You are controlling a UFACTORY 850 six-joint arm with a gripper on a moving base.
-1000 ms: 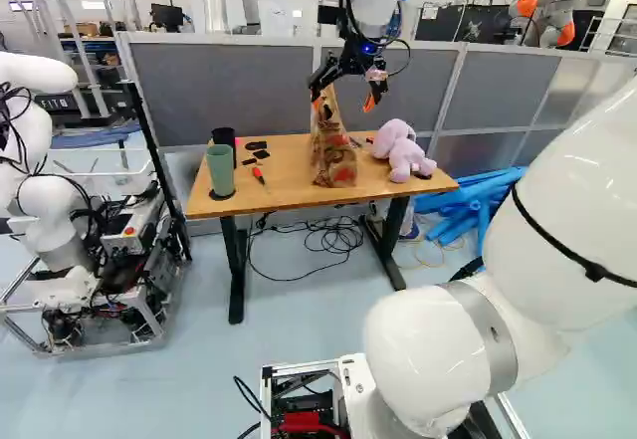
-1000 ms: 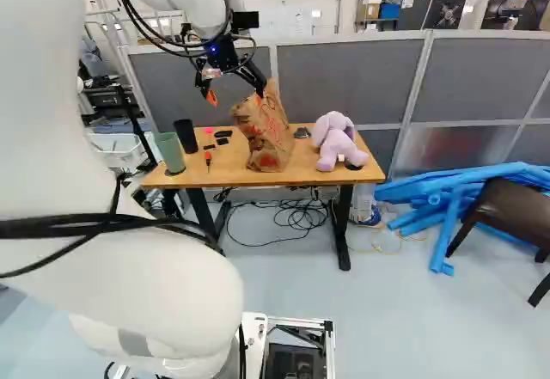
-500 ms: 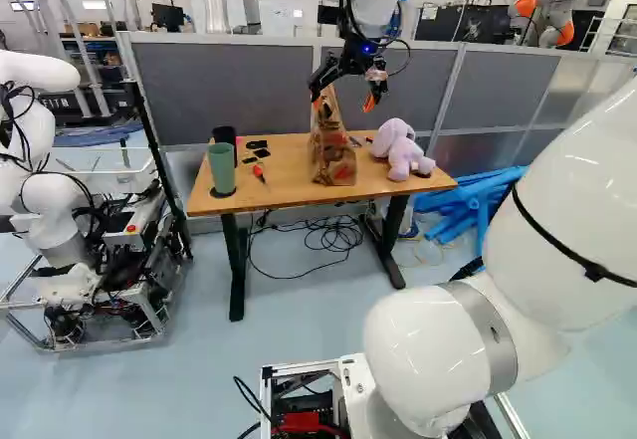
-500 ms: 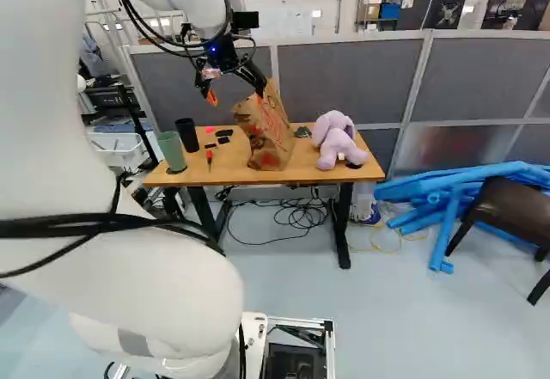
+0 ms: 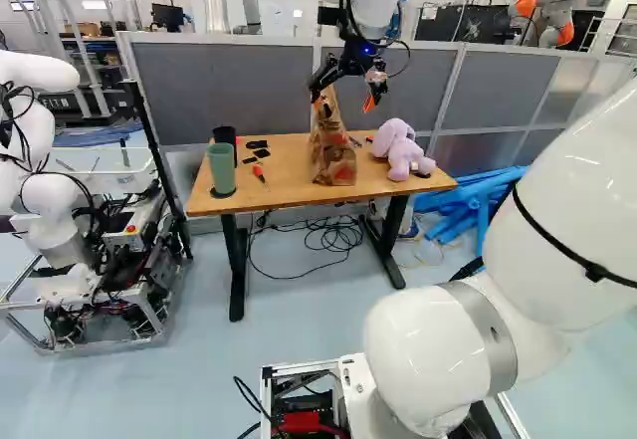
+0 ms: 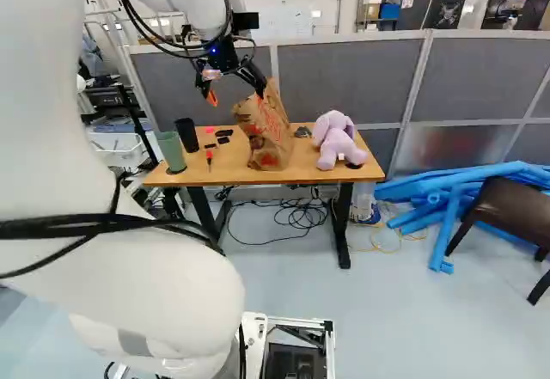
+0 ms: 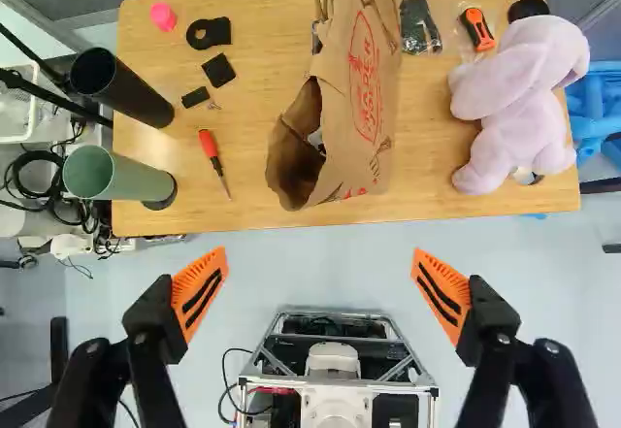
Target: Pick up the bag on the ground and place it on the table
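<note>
Bag (image 7: 354, 117) — standing on table (image 7: 252, 79), near plush toy (image 7: 519, 103) | gripper (image 5: 344, 99) — fingers spread wide, bag ahead of them

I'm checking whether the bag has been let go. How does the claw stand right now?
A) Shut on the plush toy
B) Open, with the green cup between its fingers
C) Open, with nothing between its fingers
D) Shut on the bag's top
C: the claw has its fingers spread wide, and the bag stands on the table, beyond them.
</note>
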